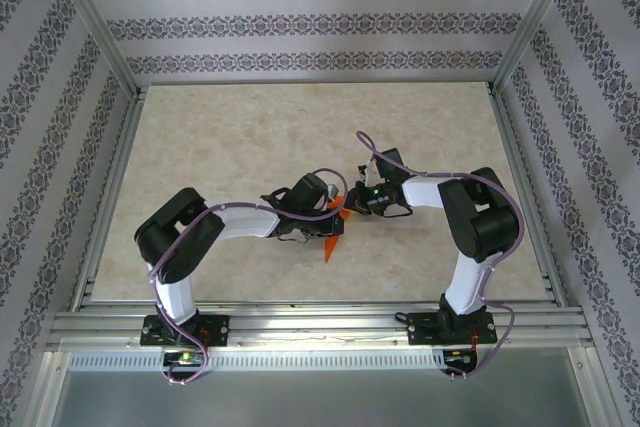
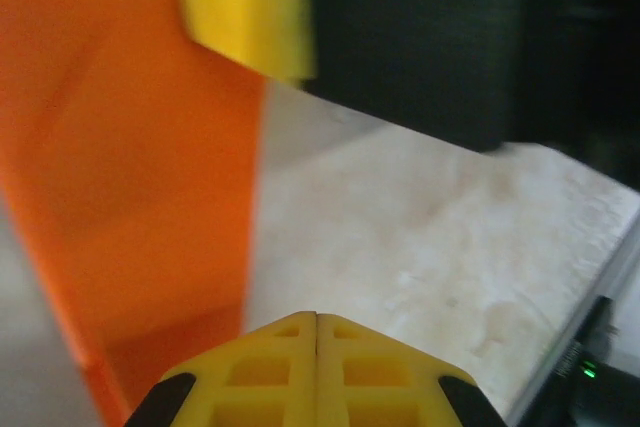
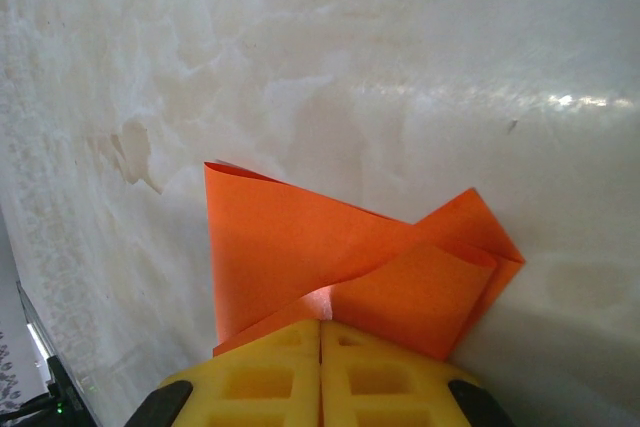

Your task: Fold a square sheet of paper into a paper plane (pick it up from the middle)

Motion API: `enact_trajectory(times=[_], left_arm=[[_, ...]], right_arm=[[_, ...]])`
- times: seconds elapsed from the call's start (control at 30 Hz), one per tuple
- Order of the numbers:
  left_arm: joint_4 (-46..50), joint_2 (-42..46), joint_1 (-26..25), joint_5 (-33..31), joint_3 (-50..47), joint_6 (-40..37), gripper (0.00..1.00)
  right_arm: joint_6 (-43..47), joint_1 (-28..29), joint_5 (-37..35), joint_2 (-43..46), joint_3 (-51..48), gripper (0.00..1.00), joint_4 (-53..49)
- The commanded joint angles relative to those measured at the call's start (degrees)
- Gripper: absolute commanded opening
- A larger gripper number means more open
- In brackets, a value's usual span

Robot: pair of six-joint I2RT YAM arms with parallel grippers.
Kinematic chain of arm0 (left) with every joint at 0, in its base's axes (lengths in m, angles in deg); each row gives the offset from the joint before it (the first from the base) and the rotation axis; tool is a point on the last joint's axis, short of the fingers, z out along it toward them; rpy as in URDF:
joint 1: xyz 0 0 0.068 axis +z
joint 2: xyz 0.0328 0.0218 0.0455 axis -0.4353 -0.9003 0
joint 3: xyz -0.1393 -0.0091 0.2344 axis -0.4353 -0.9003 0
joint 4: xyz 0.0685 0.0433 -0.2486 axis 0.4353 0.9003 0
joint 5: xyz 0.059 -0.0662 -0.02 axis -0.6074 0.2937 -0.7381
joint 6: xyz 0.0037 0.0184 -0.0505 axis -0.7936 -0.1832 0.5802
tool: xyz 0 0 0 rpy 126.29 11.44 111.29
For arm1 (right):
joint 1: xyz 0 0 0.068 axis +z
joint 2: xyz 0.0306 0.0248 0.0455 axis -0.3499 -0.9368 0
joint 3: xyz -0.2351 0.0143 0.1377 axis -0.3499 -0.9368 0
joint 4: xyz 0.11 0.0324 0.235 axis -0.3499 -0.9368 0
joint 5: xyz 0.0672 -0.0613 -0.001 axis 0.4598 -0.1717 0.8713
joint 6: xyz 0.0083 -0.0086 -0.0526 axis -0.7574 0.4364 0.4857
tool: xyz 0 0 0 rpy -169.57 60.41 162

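Firmly pressed together at the right gripper [image 3: 320,327]: two yellow ribbed fingertips, seam to seam, pinching the near edge of a thin bright orange paper sheet [image 3: 340,252], plain-surfaced and partly folded. Beyond the pinch, two overlapping flaps, one running up to a sharp corner on the left, the other ending in a blunt folded corner on the right, both low over the pale marbled table top [image 3: 400,57].

Likewise closed at the left gripper [image 2: 317,322], yellow pads flat against each other with nothing visible between them. Just to their left, a tall blurred panel of the orange paper sheet, creased lengthwise; whether touching those pads or not, impossible to tell. Above, one yellow finger [image 2: 250,7] of the right gripper over the upper edge of the orange, with its black housing [image 2: 420,37] behind.

Seen from overhead, both grippers almost tip to tip near the middle of the table top, the orange paper sheet between and just below them, narrowing to a point toward the near edge. Farther out, the white-and-black left arm [image 1: 230,217] and right arm [image 1: 440,192] bent inward from their bases on the aluminium rail [image 1: 320,325], purple cables [image 1: 495,197] looped along them. Around it all, aluminium frame posts [image 1: 92,22] and walls [image 1: 300,22] papered in grey floral bands.
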State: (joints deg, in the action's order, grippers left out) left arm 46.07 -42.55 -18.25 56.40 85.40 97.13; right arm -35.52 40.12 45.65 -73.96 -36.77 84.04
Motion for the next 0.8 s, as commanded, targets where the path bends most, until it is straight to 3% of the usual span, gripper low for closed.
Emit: enact_trajectory(times=[0.0, 0.43, 0.77], left_arm=[[4.5, -1.3, 0.8, -2.4, 1.2, -3.1, 0.00], [4.1, -1.6, 0.8, -0.2, -8.8, -3.2, 0.00], [2.8, -1.2, 0.8, 0.1, -10.2, -2.9, 0.00]], right_arm=[[0.8, 0.0, -2.2, -0.9, -1.2, 0.08, -1.3], [3.2, -2.4, -8.0, -1.6, 1.7, 0.08, -1.9], [3.1, -6.3, -8.5, -1.8, 5.4, 0.08, -2.6]])
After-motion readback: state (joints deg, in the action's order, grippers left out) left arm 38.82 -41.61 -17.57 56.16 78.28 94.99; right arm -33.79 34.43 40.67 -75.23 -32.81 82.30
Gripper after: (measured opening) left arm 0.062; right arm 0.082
